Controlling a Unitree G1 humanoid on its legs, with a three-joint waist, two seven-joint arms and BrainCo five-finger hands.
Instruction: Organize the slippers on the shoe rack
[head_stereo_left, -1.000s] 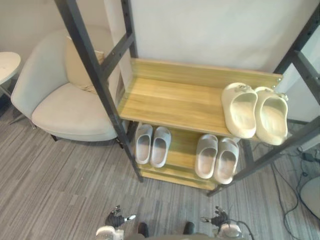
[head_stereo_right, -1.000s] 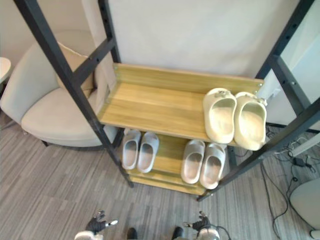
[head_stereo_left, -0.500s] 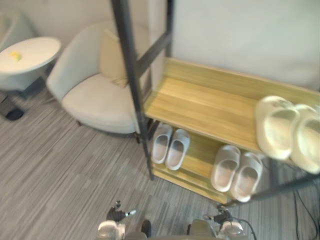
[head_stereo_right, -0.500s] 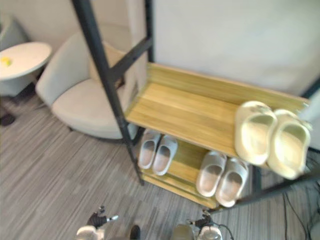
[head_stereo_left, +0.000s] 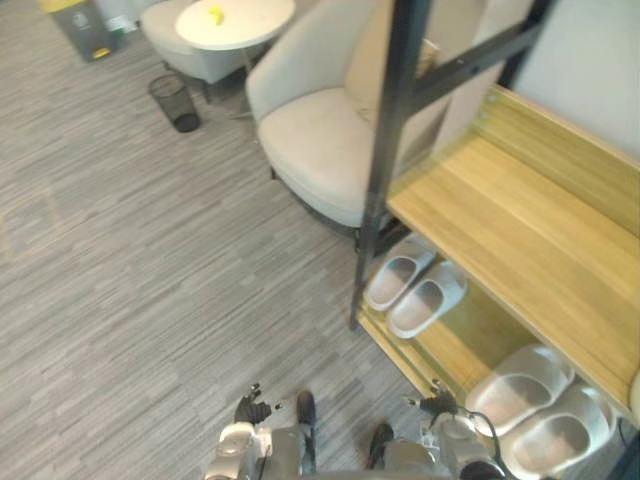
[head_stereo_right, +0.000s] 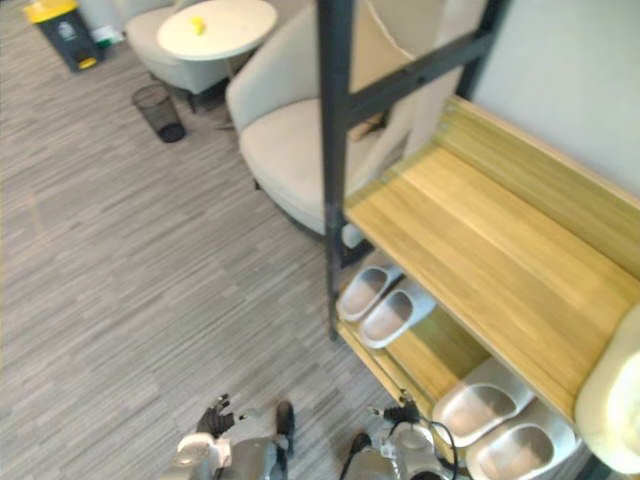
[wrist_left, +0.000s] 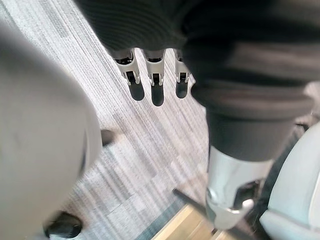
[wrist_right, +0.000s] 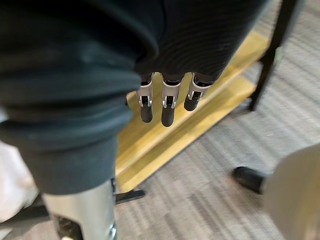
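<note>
The left hand (head_stereo_left: 252, 410) and right hand (head_stereo_left: 437, 405) hang low with fingers straight, apart and empty. On the shoe rack (head_stereo_left: 520, 230), the lower shelf carries grey slippers (head_stereo_left: 415, 285) at its left end and a second grey pair (head_stereo_left: 535, 405) at its right. This looks like a search step, and the next move calls for spotting any loose slipper. The right eye view adds a cream slipper (head_stereo_right: 612, 400) at the upper shelf's right end.

Armchair (head_stereo_left: 320, 140) left of shoe rack (head_stereo_left: 520, 230), left slipper pair (head_stereo_left: 425, 300) and right slipper pair (head_stereo_left: 520, 385) on lower shelf, table (head_stereo_left: 235, 20) behind armchair
</note>
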